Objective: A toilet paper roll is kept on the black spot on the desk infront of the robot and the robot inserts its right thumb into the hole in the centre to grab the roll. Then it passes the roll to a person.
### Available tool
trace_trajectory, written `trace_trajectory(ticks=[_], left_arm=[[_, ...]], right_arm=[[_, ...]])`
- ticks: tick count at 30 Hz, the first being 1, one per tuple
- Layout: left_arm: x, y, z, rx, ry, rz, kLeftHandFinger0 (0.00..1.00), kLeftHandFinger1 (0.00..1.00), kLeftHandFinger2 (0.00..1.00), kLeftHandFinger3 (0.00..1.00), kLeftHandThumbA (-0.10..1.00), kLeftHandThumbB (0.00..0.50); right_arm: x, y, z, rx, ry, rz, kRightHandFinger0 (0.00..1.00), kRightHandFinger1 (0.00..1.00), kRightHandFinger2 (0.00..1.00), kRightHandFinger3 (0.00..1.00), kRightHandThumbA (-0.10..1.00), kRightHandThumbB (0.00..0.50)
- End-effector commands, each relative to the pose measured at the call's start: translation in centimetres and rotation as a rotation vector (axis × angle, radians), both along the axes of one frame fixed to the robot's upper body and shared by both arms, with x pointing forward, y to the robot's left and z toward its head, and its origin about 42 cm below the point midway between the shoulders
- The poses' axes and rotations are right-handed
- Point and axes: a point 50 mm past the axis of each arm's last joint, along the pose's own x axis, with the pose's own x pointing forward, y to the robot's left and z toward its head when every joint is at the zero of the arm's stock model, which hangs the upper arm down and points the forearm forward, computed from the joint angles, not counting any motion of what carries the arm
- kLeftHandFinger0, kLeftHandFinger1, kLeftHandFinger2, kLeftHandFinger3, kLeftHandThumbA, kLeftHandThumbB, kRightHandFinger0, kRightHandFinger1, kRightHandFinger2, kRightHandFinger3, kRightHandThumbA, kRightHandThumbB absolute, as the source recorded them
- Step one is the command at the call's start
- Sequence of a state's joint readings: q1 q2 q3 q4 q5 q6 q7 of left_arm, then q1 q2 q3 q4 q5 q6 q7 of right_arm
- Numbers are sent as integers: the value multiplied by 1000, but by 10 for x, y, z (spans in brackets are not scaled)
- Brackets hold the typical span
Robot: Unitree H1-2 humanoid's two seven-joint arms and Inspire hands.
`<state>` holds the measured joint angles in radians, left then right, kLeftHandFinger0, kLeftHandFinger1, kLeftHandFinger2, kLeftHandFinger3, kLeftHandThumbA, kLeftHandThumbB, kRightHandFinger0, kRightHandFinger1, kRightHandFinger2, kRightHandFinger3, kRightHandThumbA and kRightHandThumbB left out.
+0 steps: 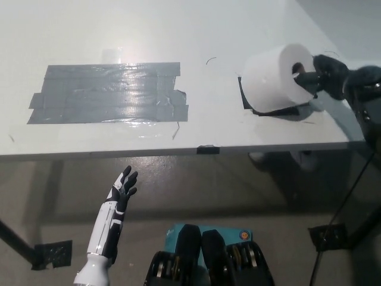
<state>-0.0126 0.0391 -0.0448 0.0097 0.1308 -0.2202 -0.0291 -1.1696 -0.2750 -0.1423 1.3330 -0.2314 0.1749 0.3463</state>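
A white toilet paper roll (275, 77) is held tipped on its side above the black spot (256, 100) near the desk's right front. My black right hand (326, 78) comes in from the right with its thumb inside the roll's centre hole and is shut on the roll. The roll's hole faces right, toward the hand. My white left hand (122, 189) rests open below the desk's front edge at the lower left.
A large patch of grey tape (110, 93) covers the left middle of the white desk (178, 36). A small dark clip (209, 149) sits on the desk's front edge. Desk legs and cables show on the floor at right.
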Motion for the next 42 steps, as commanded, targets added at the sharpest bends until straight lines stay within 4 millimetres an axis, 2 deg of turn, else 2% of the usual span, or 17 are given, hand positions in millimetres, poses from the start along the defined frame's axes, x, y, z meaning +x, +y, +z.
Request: trace_trajectory(ticks=[1,4,7,9,13,17,21,29,34,40,42], left_arm=[[7,1,14,7,-58,0,1000,1000,1000,1000,1000,147],[8,1,15,17,-61,1,1000,1000,1000,1000,1000,148],[9,1,15,13,-62,1,1000,1000,1000,1000,1000,158],[9,0,15,17,-64,3,1000,1000,1000,1000,1000,148],[9,1,16,15,-60,7,1000,1000,1000,1000,1000,157],[9,1,17,15,-67,7,1000,1000,1000,1000,1000,140],[9,1,17,23,-70,5,1000,1000,1000,1000,1000,143],[8,1,15,19,-64,-2,1000,1000,1000,1000,1000,133],[9,0,16,16,-65,-2,1000,1000,1000,1000,1000,134],[11,0,18,27,-70,-8,1000,1000,1000,1000,1000,132],[11,0,18,38,-72,-5,1000,1000,1000,1000,1000,142]], right_arm=[[9,-7,60,1101,-125,-80,0,358,725,1000,-100,166],[7,-2,61,1183,-143,-75,0,373,763,1000,-100,148],[4,5,63,1227,-153,-35,0,390,779,1000,-100,148],[2,10,65,1245,-156,-25,0,401,789,1000,-100,149],[-2,17,70,1293,-162,-5,0,433,776,1000,-100,126],[-4,22,75,1317,-194,14,0,430,751,1000,-100,122],[-8,29,77,1350,-220,28,0,421,741,1000,-100,111],[-16,42,82,1351,-256,65,0,416,726,1000,-100,121],[-18,45,86,1361,-260,75,0,437,768,1000,-100,92],[-21,48,91,1373,-264,85,0,431,752,1000,-100,93],[-22,48,91,1372,-265,101,0,439,764,1000,-100,76]])
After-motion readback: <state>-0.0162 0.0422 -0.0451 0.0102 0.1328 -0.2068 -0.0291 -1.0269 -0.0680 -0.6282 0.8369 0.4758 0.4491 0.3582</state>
